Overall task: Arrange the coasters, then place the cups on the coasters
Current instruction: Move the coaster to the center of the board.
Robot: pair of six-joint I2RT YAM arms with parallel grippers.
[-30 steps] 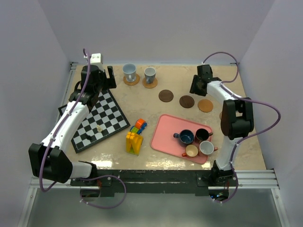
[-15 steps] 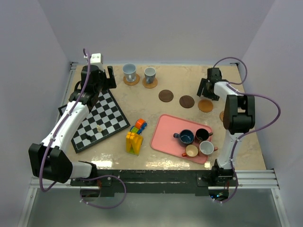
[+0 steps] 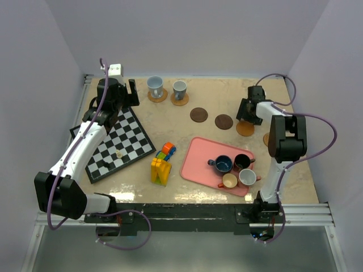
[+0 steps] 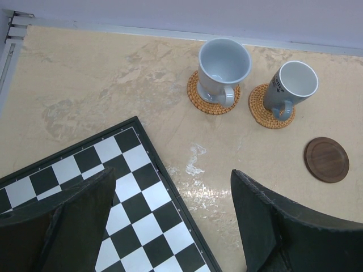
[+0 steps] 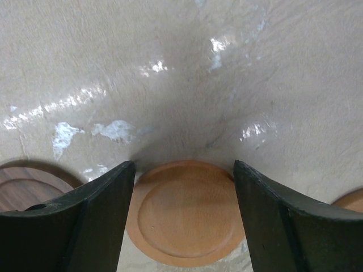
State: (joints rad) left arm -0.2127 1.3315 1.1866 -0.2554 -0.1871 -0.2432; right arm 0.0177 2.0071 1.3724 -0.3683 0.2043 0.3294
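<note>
With the far wall as 12 o'clock in the overhead view, the left gripper [image 4: 173, 180] hangs at 10 o'clock over the far corner of the chessboard [image 3: 116, 144], jaws spread wide with nothing between them. At 11 o'clock two cups stand upright, each on its own disc: the wider pale cup [image 4: 224, 68] on the left woven coaster [image 4: 198, 99], the narrower pale cup [image 4: 292, 85] on the right woven coaster [image 4: 262, 113]. The toy blocks [image 3: 163, 163] lie near table centre. The first dark brown coaster [image 3: 198, 115] and the second dark brown coaster [image 3: 224, 121] lie bare at 12 o'clock of the pink tray [image 3: 198, 156]. The tray holds four cups, close together in its right half: navy cup [image 3: 223, 164] at 10 o'clock of the group, black cup [image 3: 243, 161] at 1, tan cup [image 3: 229, 181] at 7, grey-white cup [image 3: 248, 177] at 5. At 2 o'clock the right gripper [image 5: 182, 167] points down over the orange-tan coaster [image 5: 187, 218], which lies flat on the table [image 5: 170, 68]. Its jaws are wide, one finger at each side of the disc, gripping nothing; contact cannot be told. A further orange-tan coaster [image 5: 351, 201] lies at 4 o'clock of it, partly hidden by the right arm.
</note>
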